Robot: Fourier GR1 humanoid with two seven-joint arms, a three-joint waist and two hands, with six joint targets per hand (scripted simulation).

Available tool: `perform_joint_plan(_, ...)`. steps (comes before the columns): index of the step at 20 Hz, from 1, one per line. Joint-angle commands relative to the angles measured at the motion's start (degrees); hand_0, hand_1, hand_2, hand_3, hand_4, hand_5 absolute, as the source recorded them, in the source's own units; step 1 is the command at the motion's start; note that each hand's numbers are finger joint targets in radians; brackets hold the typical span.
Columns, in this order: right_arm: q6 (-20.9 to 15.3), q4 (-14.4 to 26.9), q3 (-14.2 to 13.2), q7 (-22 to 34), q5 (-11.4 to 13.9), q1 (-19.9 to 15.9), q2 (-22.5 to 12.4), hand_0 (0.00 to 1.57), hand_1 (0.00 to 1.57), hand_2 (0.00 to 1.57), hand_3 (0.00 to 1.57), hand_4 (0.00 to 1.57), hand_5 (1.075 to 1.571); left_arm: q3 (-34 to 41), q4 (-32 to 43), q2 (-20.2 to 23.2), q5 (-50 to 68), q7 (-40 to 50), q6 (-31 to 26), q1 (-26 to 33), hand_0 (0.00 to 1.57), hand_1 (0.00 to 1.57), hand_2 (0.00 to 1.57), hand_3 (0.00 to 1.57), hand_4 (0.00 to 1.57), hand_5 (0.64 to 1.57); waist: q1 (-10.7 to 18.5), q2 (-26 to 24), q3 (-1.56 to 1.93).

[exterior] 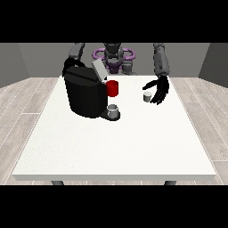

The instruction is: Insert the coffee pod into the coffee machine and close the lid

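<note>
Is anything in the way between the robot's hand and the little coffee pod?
No, nothing visible. The small pale grey coffee pod stands on the white table right beside the black hand at the view's right, its fingers relaxed open toward it.

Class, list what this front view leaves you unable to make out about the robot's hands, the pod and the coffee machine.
1. Hand at the view's left: hidden behind the coffee machine.
2. Coffee pod: too small to show its markings.
3. Hand at the view's right: whether it touches the pod is unclear.
</note>
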Motion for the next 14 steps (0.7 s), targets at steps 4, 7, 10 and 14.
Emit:
perform_joint_plan(4,-1.14,0.08,0.61,-0.27,1.18,0.84,0.75,0.0,0.0,0.0,0.0,0.52,1.571,-0.65,3.97,-0.3,-4.64,-3.93,5.0,-1.78,0.7,0.7,0.83,0.59,0.0,1.571,0.3,-0.34,0.01)
perform_joint_plan(7,-0.57,0.75,0.94,-2.58,1.0,2.62,1.16,0.0,0.0,0.0,0.0,0.49,1.571,-0.08,4.32,-0.84,-5.54,-4.76,9.04,-2.66,0.69,0.69,0.85,0.65,0.29,1.571,-0.52,0.95,0.02)
perform_joint_plan(10,-4.0,-4.91,3.18,4.48,0.61,-2.49,1.95,0.0,0.0,0.0,0.0,0.51,1.571,1.89,8.0,0.59,-5.31,-5.9,9.4,-6.42,0.82,0.82,0.97,0.74,0.39,1.571,-1.88,2.69,-0.02)
perform_joint_plan(14,0.21,1.32,-1.2,-2.27,-1.91,-0.83,0.68,0.0,0.0,0.0,0.0,0.51,1.571,-2.3,6.11,-2.54,-10.26,-5.19,14.24,-4.11,0.99,0.99,1.09,0.87,0.29,1.571,-0.13,1.8,0.03)
